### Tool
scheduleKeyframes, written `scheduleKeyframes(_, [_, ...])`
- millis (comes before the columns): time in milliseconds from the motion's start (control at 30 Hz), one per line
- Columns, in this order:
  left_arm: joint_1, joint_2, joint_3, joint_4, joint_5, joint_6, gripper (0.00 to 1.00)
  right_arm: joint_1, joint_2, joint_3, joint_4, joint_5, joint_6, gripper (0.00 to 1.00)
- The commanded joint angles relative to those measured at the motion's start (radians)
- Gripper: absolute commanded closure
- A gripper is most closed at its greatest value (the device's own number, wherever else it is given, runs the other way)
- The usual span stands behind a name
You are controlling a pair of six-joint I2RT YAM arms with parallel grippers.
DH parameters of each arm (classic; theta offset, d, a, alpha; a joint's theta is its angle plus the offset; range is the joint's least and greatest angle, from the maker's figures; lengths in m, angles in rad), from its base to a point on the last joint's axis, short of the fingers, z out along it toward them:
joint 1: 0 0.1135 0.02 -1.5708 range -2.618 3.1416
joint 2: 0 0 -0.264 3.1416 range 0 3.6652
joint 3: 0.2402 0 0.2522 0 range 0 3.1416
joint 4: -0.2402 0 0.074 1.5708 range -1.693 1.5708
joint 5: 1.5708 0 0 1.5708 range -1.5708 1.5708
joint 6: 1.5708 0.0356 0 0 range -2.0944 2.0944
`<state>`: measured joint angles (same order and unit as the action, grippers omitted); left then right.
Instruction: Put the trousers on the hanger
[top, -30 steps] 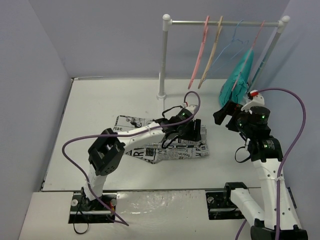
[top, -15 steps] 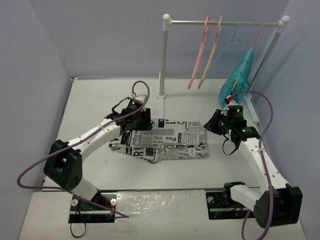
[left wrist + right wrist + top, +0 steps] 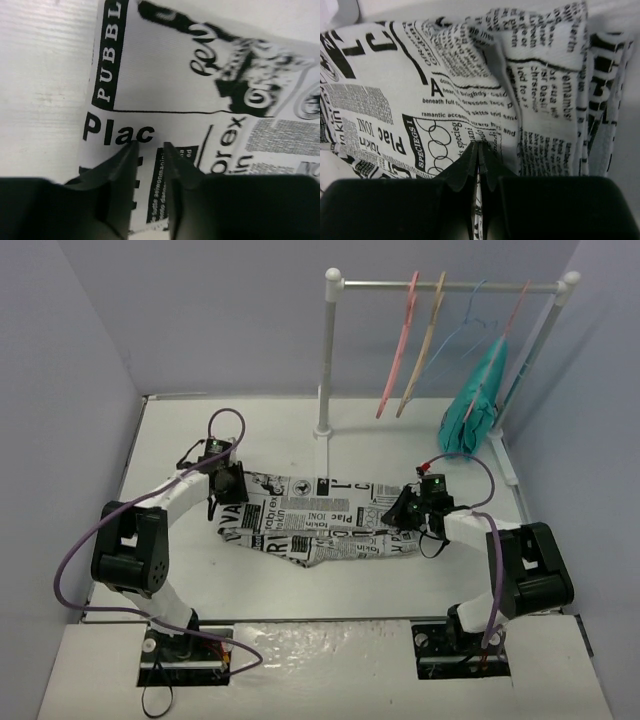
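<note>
Top external: trousers (image 3: 320, 525) lie on the bench (image 3: 180, 440), well apart from the pink hanger (image 3: 398, 350); my right end effector (image 3: 478, 146) pinches them, left end effector (image 3: 150, 146) narrow; hanging undone

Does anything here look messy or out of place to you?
The white newspaper-print trousers lie rumpled and folded over on the white table, not flat. The teal garment hangs bunched near the right end of the metal rail. Nothing looks spilled or broken.

Pale lavender walls (image 3: 200, 310) closing in left, behind and right. White table (image 3: 270, 430) under soft, even light. At the back, white clothes rail (image 3: 440, 285) standing on the tabletop.
</note>
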<state>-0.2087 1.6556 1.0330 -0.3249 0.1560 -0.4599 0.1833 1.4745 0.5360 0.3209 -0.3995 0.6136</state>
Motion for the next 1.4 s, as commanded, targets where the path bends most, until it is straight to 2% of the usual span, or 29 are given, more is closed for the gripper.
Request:
scheduleKeyframes(0, [0.013, 0.036, -0.061, 0.006, -0.021, -0.085, 0.84, -0.079, 0.025, -0.036, 0.002, 0.082, 0.008, 1.00])
scheduleKeyframes(167, [0.022, 0.064, -0.172, 0.043, -0.003, -0.175, 0.88, -0.220, -0.022, -0.050, -0.136, 0.137, -0.053, 1.00])
scheduleKeyframes(300, [0.021, 0.014, -0.181, 0.042, 0.038, -0.203, 0.88, -0.222, -0.065, 0.013, -0.192, 0.132, -0.096, 1.00])
scheduleKeyframes(433, [0.020, -0.144, -0.114, -0.004, 0.075, -0.162, 0.77, -0.219, -0.128, 0.125, -0.231, 0.048, -0.133, 1.00])
scheduleKeyframes(567, [0.029, -0.184, 0.000, -0.006, 0.104, -0.105, 0.70, -0.214, -0.161, 0.213, -0.214, -0.044, -0.127, 1.00])
scheduleKeyframes(767, [0.052, -0.048, 0.103, 0.077, 0.193, -0.081, 0.75, -0.203, -0.111, 0.243, -0.049, -0.141, -0.049, 1.00])
scheduleKeyframes(1067, [0.104, 0.211, 0.186, 0.158, 0.260, -0.088, 0.79, -0.201, 0.137, 0.122, 0.235, -0.180, -0.005, 1.00])
scheduleKeyframes(1200, [0.132, 0.252, 0.174, 0.166, 0.261, -0.091, 0.81, -0.218, 0.199, 0.076, 0.245, -0.143, -0.037, 1.00])
scheduleKeyframes(1367, [0.189, 0.251, 0.151, 0.174, 0.302, -0.104, 0.82, -0.219, 0.197, 0.081, 0.200, -0.130, -0.075, 1.00])
